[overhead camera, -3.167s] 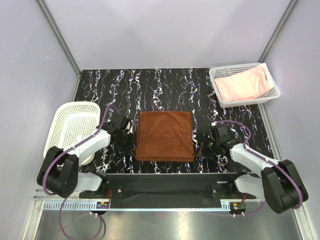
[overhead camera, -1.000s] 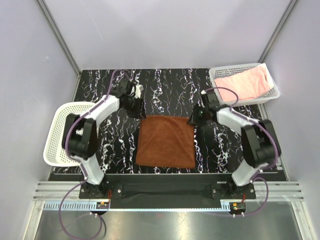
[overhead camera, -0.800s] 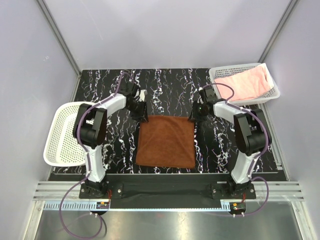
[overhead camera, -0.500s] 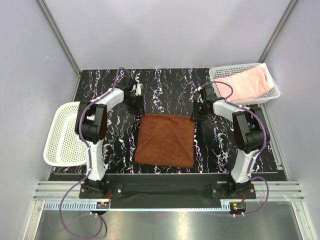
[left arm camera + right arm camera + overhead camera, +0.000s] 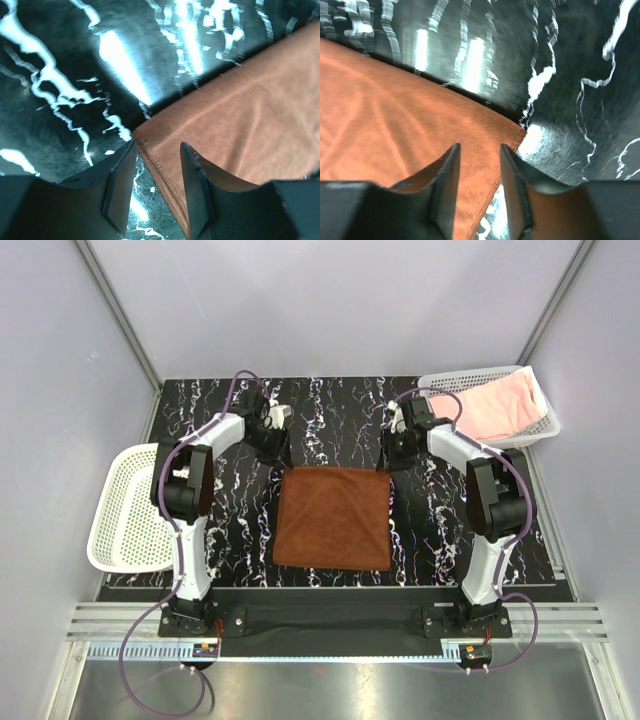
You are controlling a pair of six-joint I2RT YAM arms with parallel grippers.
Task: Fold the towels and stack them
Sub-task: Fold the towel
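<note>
The rust-brown towel (image 5: 332, 518) lies flat on the black marbled table (image 5: 450, 530) as a near-square, with both grippers at its far corners. The left gripper (image 5: 157, 175) is open: its two dark fingers (image 5: 120, 187) stand apart, nothing is clamped between them, and they point down at the tabletop. In the left wrist view the far-left corner of the towel lies in the gap between the fingers, with the cloth running off to the right of the gripper and bare table ahead of it and to its left. The right gripper (image 5: 479, 175) is also open, its fingers parted over the cloth. In the right wrist view cloth fills the gap, the far-right corner lies just past the tip of the right-hand finger, and the rest of the towel extends to the left of the gripper. Contact between either set of fingertips and the cloth cannot be confirmed. A pale pink towel (image 5: 495, 408) lies in a white mesh basket (image 5: 437, 390) beyond and to the right of the right gripper. A second white mesh basket (image 5: 125, 510) sits to the left of the left gripper, nearer the arm bases.
</note>
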